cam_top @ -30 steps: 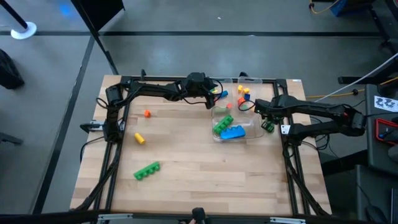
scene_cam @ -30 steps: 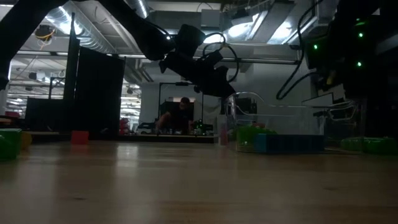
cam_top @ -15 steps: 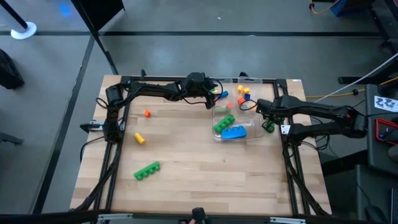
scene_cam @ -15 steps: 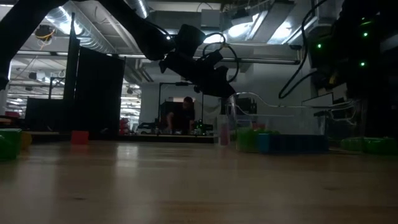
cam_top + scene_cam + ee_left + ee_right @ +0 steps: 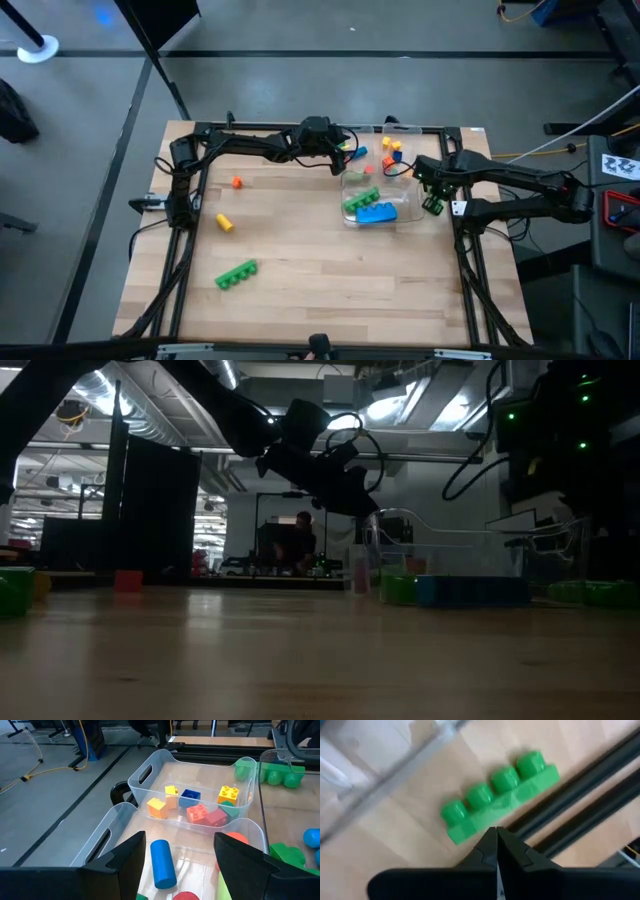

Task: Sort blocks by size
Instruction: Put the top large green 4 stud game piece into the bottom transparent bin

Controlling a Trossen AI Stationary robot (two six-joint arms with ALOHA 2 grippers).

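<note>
A green four-stud bar (image 5: 500, 802) lies flat on the table by the right frame rail (image 5: 432, 206). My right gripper (image 5: 496, 832) stands over it, pointing down, shut with nothing between its fingers. My left gripper (image 5: 180, 870) hangs open over the clear trays (image 5: 115, 820) at the table's far middle, holding nothing. The far tray holds several small yellow, blue, red and orange blocks (image 5: 197, 810). The nearer tray holds a blue cylinder (image 5: 162, 862). A blue brick (image 5: 378, 212) and a green brick (image 5: 360, 197) lie in the tray nearest the right arm. My right gripper's shut fingertips (image 5: 492, 837) stand at the middle of the green bar's long side (image 5: 490, 817), coming from above. Whether they touch it I cannot tell. The bar lies flat on the table, studs pointing sideways.
Loose on the table's left half lie a small orange block (image 5: 236, 182), a yellow cylinder (image 5: 224, 222) and a green bar (image 5: 236, 274). Black frame rails (image 5: 465, 250) run along the table's sides. A person shows in the room behind (image 5: 298, 540).
My right gripper has turned a little over the green bar by the right rail. The bar lies where it was.
</note>
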